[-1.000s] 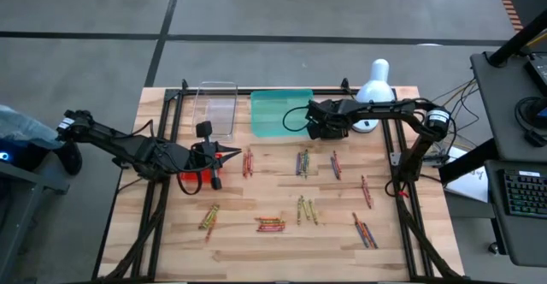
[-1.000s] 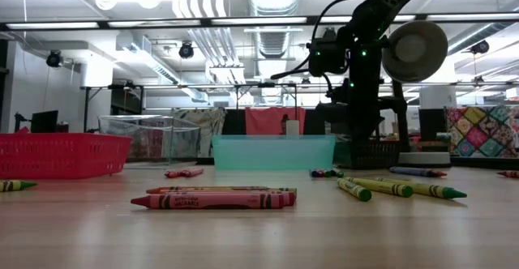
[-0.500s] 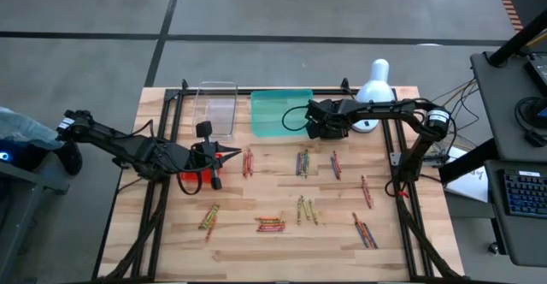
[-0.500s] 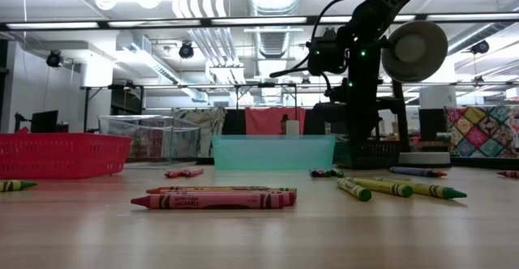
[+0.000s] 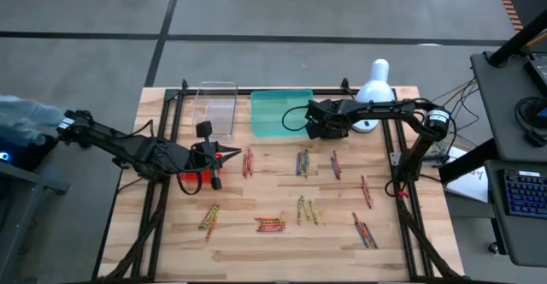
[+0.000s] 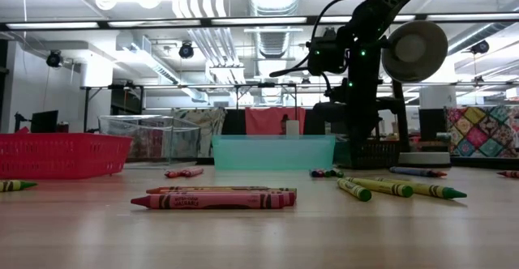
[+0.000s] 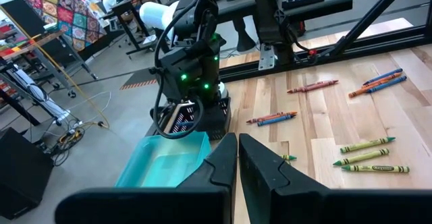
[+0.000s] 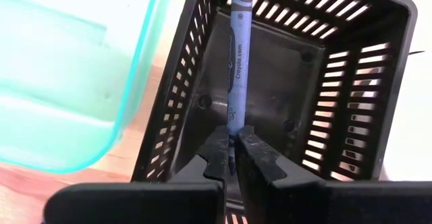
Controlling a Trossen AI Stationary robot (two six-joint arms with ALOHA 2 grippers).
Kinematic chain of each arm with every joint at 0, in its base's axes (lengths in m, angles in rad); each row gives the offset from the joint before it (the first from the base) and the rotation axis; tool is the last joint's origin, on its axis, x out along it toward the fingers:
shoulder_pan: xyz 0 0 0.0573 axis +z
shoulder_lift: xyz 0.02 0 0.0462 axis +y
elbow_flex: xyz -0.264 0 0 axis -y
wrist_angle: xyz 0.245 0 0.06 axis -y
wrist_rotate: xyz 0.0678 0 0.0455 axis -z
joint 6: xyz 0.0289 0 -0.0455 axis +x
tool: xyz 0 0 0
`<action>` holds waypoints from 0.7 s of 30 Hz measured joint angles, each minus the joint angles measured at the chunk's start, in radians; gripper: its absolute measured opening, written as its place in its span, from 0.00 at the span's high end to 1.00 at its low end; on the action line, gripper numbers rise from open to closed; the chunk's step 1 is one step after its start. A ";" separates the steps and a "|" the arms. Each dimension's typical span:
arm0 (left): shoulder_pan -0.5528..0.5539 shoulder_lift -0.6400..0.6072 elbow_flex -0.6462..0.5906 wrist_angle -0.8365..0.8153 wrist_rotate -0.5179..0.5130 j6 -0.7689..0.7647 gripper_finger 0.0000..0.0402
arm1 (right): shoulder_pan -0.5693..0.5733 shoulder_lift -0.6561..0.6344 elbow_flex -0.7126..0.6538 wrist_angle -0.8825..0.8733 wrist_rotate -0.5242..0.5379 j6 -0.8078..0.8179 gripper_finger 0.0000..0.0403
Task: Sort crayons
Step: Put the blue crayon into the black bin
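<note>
Right gripper, blue crayon: unmoved.

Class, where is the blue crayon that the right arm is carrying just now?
The blue crayon is pinched in the right end effector, held above the black slotted basket beside the teal tray.

A clear plastic box is set at the upper left of the high view, with a teal plastic tray just beside it to the right. Thin wax crayons are scattered in small groups across the wooden slatted table below.
</note>
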 joint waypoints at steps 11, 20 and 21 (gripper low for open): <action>0.000 0.000 0.000 0.000 0.000 0.000 1.00 | 0.000 0.000 0.000 0.000 -0.008 0.005 0.97; 0.000 0.000 0.000 0.000 0.000 0.000 1.00 | 0.000 0.000 0.000 0.005 -0.037 0.003 0.96; 0.000 0.000 0.000 0.000 0.000 0.000 1.00 | 0.000 0.000 0.000 0.006 -0.037 0.003 0.95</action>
